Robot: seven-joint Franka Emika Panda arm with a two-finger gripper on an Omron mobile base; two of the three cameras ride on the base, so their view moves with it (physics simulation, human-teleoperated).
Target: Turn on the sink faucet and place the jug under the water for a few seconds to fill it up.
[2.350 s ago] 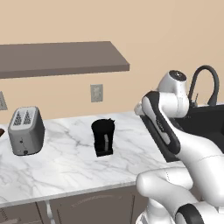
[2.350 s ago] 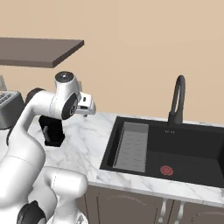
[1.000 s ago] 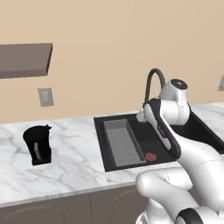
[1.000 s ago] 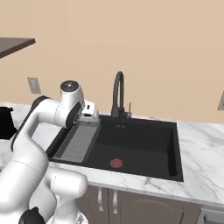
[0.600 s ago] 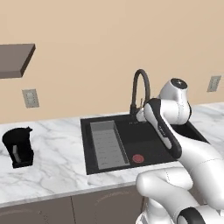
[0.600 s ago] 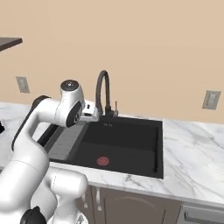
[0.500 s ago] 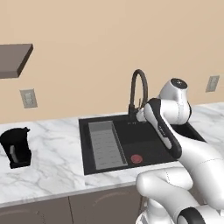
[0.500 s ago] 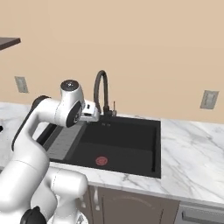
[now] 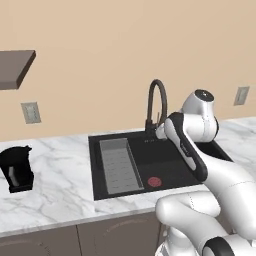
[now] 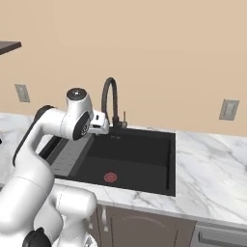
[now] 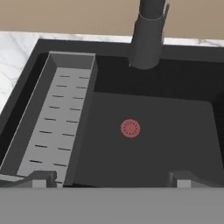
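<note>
No water yet: the sink faucet (image 9: pixel 155 107) stands dry behind the sink (image 9: pixel 170 155), arched spout over the basin, red drain ring (image 11: pixel 130 128) bare below it. What changed: the whole picture has slid over the last couple of seconds, so the base drove along the counter (image 9: pixel 55 192); the things themselves did not move. Sink now sits straight ahead of the arm, where before the jug did. The jug (image 9: pixel 16 168) is left far out on the counter at the left edge of the left base view, well apart from the sink. Meaning, as a guess: robot is lined up for the tap first, jug comes later; nothing of the task done so far.

Gripper (image 11: pixel 111 177) hangs over the near rim of the sink, fingers wide apart, nothing between them.

Hard to see: faucet top is cut off in the hand view; the lever at its base is tiny and thin (image 10: pixel 124 116); the arm covers part of the basin in the left base view.
</note>
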